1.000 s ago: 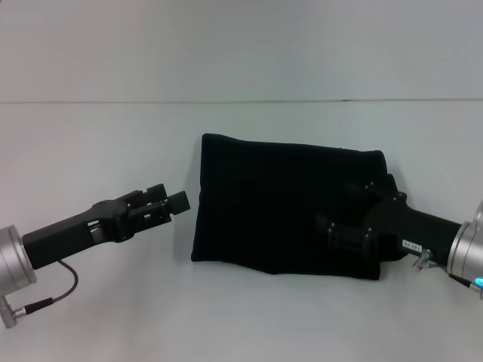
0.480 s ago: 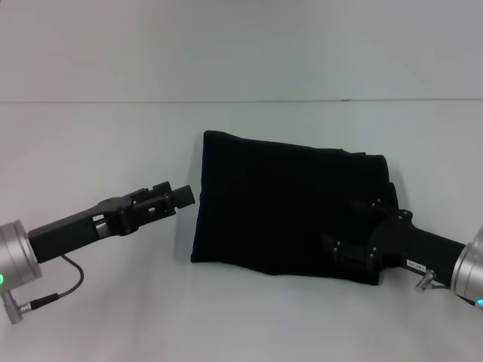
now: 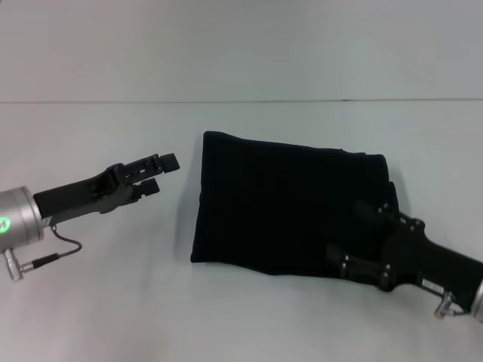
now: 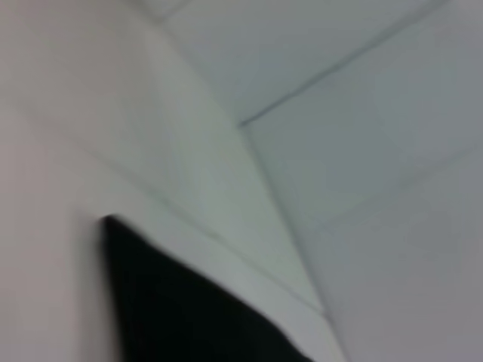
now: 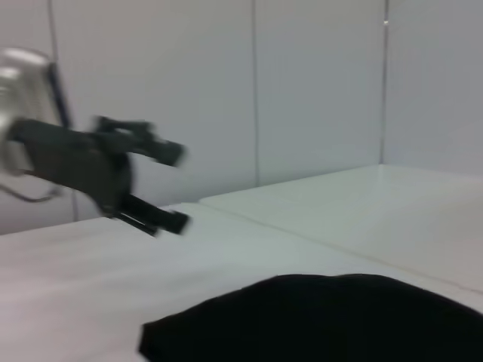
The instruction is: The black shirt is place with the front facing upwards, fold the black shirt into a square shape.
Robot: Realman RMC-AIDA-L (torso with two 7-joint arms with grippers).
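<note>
- I am seeing the black shirt (image 3: pixel 287 211) lying flat on the white table (image 3: pixel 98 302), already folded into a compact, roughly rectangular block, a little wider than deep, with no lettering showing.
- My left claw (image 3: pixel 160 173) is hovering off the table just beside the shirt's left edge, not touching it; its fingers (image 5: pixel 172 153) are standing apart with nothing between them.
- My right claw (image 3: pixel 361 235) is sitting low at the shirt's near right corner, over or against the cloth; its fingers are apart, not gripping any fabric.
- I am judging the folding nearly finished, so doing this step well means bringing my left claw in to grip the shirt's left edge without dragging an edge and opening the layers.
- If one more fold is needed for a square, I should be pinching all layers at the edge together.
- I am seeing no containers anywhere.
</note>
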